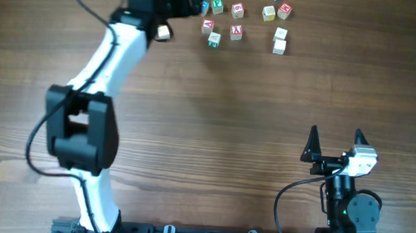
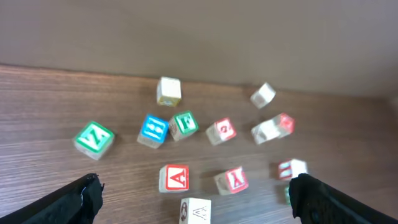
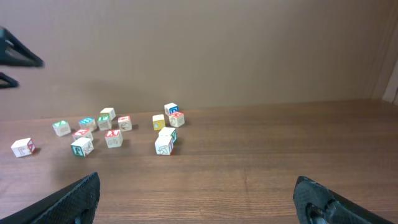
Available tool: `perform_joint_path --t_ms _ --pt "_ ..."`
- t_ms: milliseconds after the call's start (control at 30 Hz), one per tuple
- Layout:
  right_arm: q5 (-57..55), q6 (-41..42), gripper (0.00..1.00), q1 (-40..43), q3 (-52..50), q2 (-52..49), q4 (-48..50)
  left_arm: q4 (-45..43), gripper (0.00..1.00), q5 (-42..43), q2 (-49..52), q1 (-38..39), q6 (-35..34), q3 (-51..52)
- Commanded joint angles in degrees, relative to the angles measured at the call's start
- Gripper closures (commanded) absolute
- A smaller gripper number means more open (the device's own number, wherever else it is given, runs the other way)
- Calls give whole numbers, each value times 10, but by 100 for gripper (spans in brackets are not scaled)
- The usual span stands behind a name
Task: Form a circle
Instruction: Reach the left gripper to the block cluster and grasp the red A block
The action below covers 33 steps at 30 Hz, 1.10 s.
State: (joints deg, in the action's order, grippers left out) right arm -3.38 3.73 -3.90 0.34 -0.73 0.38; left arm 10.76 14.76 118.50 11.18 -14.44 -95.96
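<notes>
— While poised beside the scattered letter cubes at the far tabletop edge: left fingers spread wide, gripping nothing.
— Right fingers equally wide, empty, well apart at the near side.

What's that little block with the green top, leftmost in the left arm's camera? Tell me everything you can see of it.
The green-topped block is a small cube of what looks like pale wood, its upper face painted green with a white letter too blurred to read. Its sides show cream. It rests flat on the wood-grain table, turned slightly askew. Nothing touches it; its nearest neighbour, a blue-topped block, sits apart to its right.
</notes>
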Motion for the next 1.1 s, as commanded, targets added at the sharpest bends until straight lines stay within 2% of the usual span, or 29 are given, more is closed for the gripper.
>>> perform_joint_path --t_ms 0,67,333,533,633,733,833,900,967,1067 --pt "9 -7 0 3 0 5 2 -17 0 -118 64 49 82 -8" --pt "9 -7 0 3 0 5 2 -33 3 -141 88 60 82 -8" --pt "9 -7 0 3 0 5 2 -85 7 -142 161 67 77 -8" --pt "9 -7 0 3 0 5 2 -118 10 -101 194 67 76 -8" --pt "9 -7 0 3 0 5 2 -139 19 -90 210 67 68 -8" --pt "9 -7 0 3 0 5 2 -154 18 -90 212 66 65 -8" --pt "9 -7 0 3 0 5 2 -165 30 -90 212 62 65 -8" --pt "9 -7 0 3 0 5 2 -164 43 -91 211 59 65 -8" --pt "9 -7 0 3 0 5 2 -160 52 -90 205 57 63 -8" --pt "9 -7 0 3 0 5 2 -147 59 -90 183 53 63 -8"
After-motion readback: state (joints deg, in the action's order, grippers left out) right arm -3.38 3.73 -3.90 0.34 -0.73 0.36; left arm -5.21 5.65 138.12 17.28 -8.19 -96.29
